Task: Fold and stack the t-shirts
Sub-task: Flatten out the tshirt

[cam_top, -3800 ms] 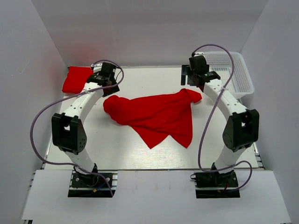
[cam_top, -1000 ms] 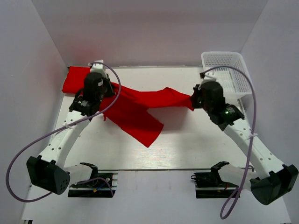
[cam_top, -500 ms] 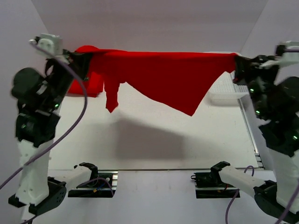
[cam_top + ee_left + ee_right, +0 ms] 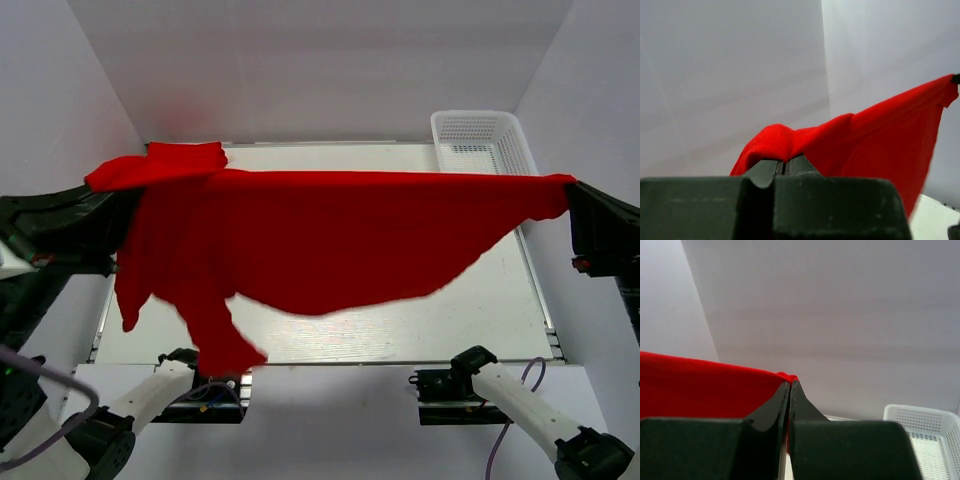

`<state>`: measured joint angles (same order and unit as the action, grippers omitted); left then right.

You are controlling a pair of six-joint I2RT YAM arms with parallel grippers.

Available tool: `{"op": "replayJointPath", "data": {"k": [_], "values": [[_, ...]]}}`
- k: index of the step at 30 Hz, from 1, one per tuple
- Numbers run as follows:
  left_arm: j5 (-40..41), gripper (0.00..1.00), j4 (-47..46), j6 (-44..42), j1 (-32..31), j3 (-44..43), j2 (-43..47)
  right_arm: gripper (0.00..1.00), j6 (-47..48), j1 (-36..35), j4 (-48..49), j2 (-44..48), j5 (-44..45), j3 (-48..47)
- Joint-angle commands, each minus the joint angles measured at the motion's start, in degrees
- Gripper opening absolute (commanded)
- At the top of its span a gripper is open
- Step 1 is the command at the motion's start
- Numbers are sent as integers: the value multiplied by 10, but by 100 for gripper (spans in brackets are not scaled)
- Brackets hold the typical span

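T-shirt (image 4: pixel 330 240): aloft over white table (image 4: pixel 490 305)
Left gripper (image 4: pixel 784 167): clenched on corner
Right gripper (image 4: pixel 790 390): clenched likewise
Walls (image 4: pixel 330 70): white
Red bundle (image 4: pixel 185 157): perhaps another

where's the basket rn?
Top external view: the white basket sits at the table's far right corner, just behind the right end of the stretched t-shirt.

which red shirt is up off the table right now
The spread t-shirt, pinched between the left gripper and right gripper in mid-air; the other t-shirt lies on the table, far left.
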<state>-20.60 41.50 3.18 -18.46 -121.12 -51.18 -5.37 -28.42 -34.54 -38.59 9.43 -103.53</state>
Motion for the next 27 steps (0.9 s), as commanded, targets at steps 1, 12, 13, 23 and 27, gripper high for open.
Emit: {"op": "replayJointPath", "data": {"k": [1,12,13,23,27], "values": [[25,0,-11,12,9,63,-30,0,-13,3,51,-3,82,67],[202,0,-166,104,9,500,-202,0,-89,13,307,-155,358,504],[230,7,-166,111,14,505,-281,0,-88,19,320,-220,350,510],[251,100,-63,85,40,209,-588,90,-63,58,222,-542,296,265],[231,100,-38,71,34,191,-587,90,-54,56,171,-525,210,262]]}}
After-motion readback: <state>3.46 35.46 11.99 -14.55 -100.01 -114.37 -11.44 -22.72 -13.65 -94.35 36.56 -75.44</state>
